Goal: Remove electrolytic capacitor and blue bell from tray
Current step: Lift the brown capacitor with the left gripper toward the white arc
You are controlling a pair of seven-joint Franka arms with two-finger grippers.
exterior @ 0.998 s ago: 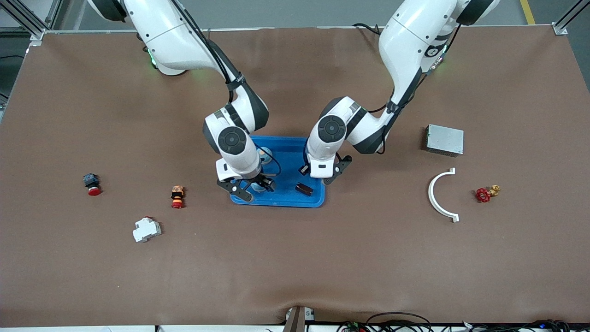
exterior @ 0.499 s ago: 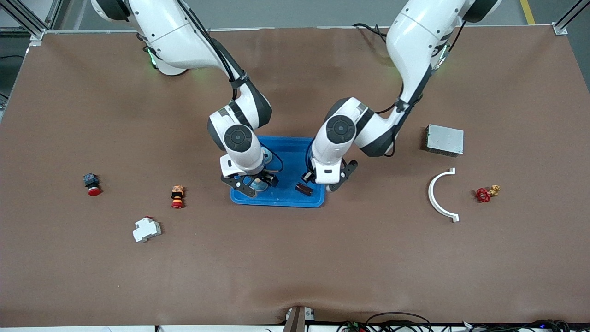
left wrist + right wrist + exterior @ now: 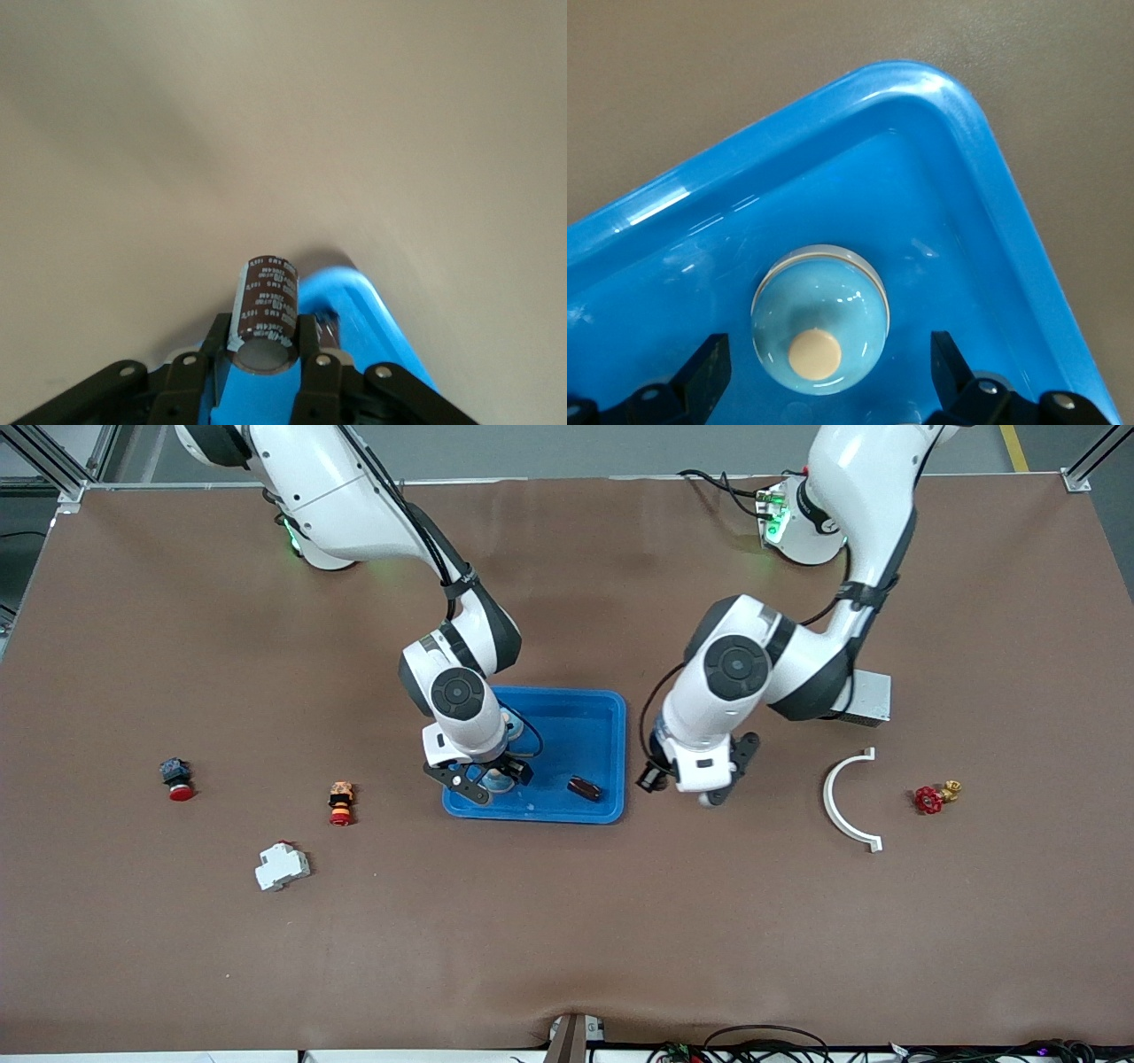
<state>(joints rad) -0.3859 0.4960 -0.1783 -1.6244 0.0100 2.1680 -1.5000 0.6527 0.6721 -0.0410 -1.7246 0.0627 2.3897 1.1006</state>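
Note:
A blue tray (image 3: 567,693) lies mid-table. A light blue bell (image 3: 496,781) with a beige button sits in its corner toward the right arm's end, nearer the front camera. My right gripper (image 3: 483,781) hangs over the bell (image 3: 819,319), open, its fingers apart on either side of it. My left gripper (image 3: 695,788) is over the bare table beside the tray, toward the left arm's end. In the left wrist view it (image 3: 261,341) is shut on a brown capacitor (image 3: 266,305), with the tray's corner (image 3: 363,305) below. Another brown capacitor (image 3: 584,787) lies in the tray.
A grey metal box (image 3: 864,695), a white curved piece (image 3: 842,802) and a red valve (image 3: 928,799) lie toward the left arm's end. An orange-red button (image 3: 340,802), a white breaker (image 3: 282,865) and a black-red button (image 3: 177,779) lie toward the right arm's end.
My left arm has swung from over the tray toward the left arm's end and now hangs over the table beside it. My right gripper has stayed over the bell.

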